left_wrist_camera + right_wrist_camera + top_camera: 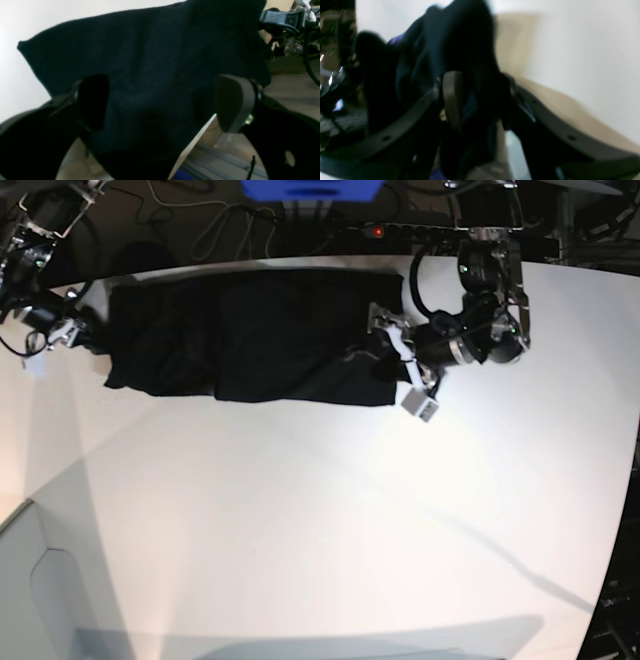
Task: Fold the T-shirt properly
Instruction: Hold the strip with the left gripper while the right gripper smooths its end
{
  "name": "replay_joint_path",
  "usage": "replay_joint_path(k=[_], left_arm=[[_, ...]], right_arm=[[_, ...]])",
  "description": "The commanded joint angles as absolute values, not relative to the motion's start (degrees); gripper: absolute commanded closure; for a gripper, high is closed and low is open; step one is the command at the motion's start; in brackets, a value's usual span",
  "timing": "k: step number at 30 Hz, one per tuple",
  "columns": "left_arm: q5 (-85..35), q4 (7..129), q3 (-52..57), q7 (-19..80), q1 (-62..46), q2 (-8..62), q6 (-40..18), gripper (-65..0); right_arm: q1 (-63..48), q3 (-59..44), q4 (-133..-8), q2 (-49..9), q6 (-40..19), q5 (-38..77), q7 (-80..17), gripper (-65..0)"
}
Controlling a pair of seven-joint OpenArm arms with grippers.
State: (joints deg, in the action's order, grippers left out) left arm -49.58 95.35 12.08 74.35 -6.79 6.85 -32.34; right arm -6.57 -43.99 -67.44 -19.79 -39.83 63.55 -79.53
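1. The left fingers [232, 102] stand wide apart, one pad on each side of the shirt [150, 75], whose black cloth fills the gap between them; neither pad visibly presses on it.
2. The right fingers [452, 100] are partly closed with a bunch of the shirt [450, 50] between them, so they grip the cloth. This view is blurred, and only a trace of purple print shows at the cloth's edge.
3. From the base camera, the left gripper [395, 345] sits at the shirt's right end, at the cloth's edge.
4. The right gripper [75, 330] sits at the shirt's left end, touching the cloth there.
5. The shirt [250, 340] lies stretched as a long dark band between the two arms, along the far edge of the white bench [320, 520]. Its near edge runs fairly straight, and the plain black side faces up.
6. A small white block [420, 406] hangs from the left arm just beside the shirt's right corner.
7. Beyond the bench's far edge stand cables and a blue box [310, 188].
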Motion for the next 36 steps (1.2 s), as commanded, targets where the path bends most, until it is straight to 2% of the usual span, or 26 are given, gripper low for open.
replay_joint_path(k=[1,4,10,18,24,36], left_arm=[[-50.95,96.48,12.18,73.71,-6.20,7.16,-32.31,-65.0],[-50.95,96.48,12.18,73.71,-6.11,7.16,-32.31,-65.0],[-50.95,96.48,12.18,73.71,-5.93,6.90,-32.31,-65.0],[-50.95,96.48,12.18,73.71,-6.20,6.90,-32.31,-65.0],[-51.03,96.48,12.18,73.71,-6.20,6.90,-32.31,-65.0],[-50.95,96.48,12.18,73.71,-5.93,6.90,-32.31,-65.0]], right_arm=[[-6.64,-44.44,-67.82,-21.32,-40.00,62.29,-80.00,-24.9],[-6.73,-44.18,-67.82,-21.85,-40.00,62.20,-80.00,-25.2],[-6.99,-44.00,-67.65,-21.58,-40.00,62.20,-80.00,-31.9],[-6.73,-44.62,-67.82,-21.05,-40.00,62.55,-80.00,-31.7],[-7.16,-46.90,-67.82,-21.05,-40.00,67.91,-80.00,-31.7],[-6.81,-49.71,-67.91,-20.18,-40.00,68.09,-80.00,-31.7]])
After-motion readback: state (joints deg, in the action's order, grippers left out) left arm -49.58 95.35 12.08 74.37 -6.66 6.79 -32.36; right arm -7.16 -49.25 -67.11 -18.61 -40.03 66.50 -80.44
